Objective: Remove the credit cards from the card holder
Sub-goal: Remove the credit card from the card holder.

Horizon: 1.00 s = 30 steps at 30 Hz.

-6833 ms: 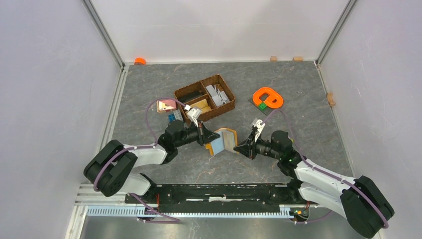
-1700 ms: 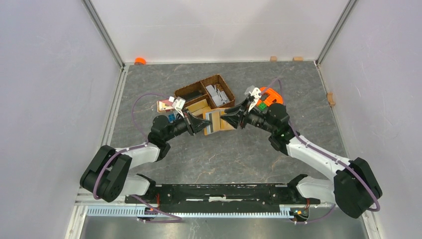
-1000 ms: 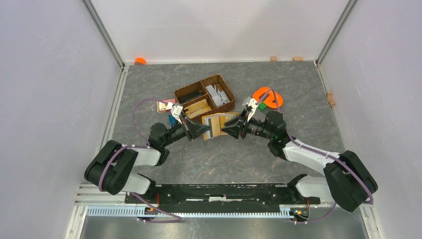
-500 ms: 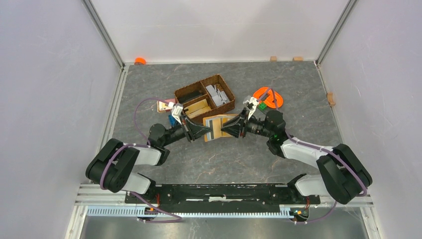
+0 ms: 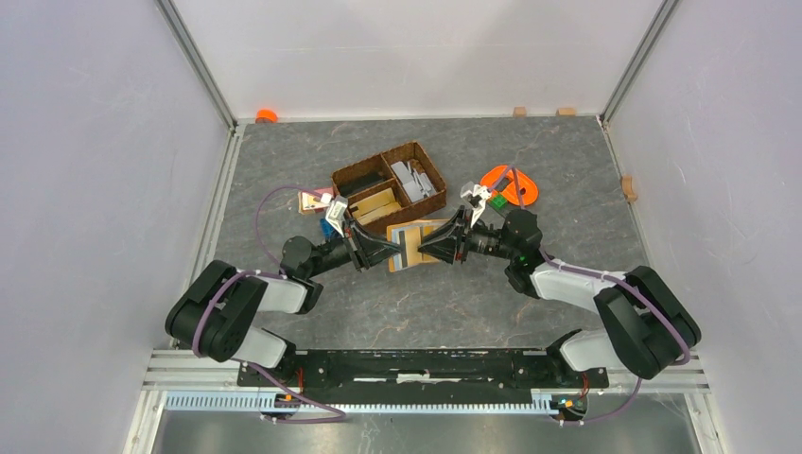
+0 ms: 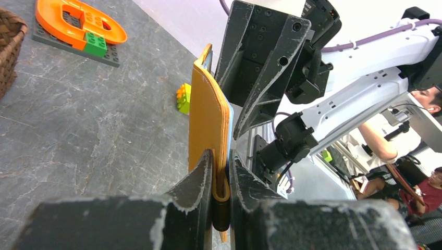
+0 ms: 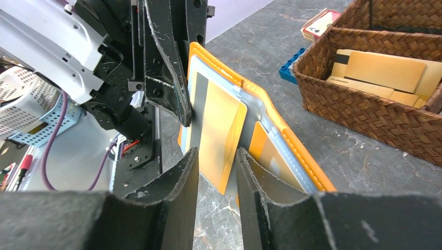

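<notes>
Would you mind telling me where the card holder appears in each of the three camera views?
Top external: the card holder is mid-picture, just below the wicker basket.
Left wrist: the card holder is central, edge-on, orange back showing.
Right wrist: the card holder is central, open, cards showing.
Shared landmark: the wicker basket, at the left edge in left wrist, upper right in right wrist.

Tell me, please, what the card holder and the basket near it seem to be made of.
The card holder: smooth, matte mustard-orange leather or imitation leather, judging by its stitched, layered edge; which of the two is unclear. The basket: brown wicker or a similar fibre, with plainly woven walls and a braided rim.
</notes>
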{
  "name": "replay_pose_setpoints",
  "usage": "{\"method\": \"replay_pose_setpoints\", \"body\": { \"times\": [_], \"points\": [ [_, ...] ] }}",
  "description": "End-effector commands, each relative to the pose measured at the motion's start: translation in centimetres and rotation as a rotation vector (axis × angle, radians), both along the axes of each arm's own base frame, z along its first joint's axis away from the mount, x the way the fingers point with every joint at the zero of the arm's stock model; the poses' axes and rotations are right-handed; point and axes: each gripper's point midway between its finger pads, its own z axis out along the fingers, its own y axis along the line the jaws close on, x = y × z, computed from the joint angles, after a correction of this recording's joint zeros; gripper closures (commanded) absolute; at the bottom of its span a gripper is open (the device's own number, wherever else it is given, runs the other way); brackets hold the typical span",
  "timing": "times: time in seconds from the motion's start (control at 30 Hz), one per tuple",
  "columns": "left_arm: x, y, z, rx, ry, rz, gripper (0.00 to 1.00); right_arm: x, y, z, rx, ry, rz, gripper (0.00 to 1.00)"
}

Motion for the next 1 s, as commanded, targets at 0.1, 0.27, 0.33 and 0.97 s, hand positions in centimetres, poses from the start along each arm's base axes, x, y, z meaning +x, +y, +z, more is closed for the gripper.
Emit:
{"method": "replay_pose_setpoints", "body": {
  "times": [0.1,0.27,0.33,0.97],
  "points": [
    [-0.9,-0.1,2.8,-0.057,-0.101,-0.053,0.98,-0.8,0.4,1.5,0.068,-0.021,0.069,0.63],
    [-0.7,0.0,2.7,-0.059,-0.102,-0.030,0.98,-1.7,0.3,2.3,0.095,-0.031,0.098,0.71],
    [-0.5,0.1,2.6,-0.059,-0.099,-0.020,0.98,-2.4,0.2,2.8,0.113,-0.034,0.120,0.76],
    [-0.9,0.0,2.9,-0.062,-0.103,-0.041,0.98,-3.7,1.4,3.1,0.129,-0.030,0.203,0.73]
  ]
}}
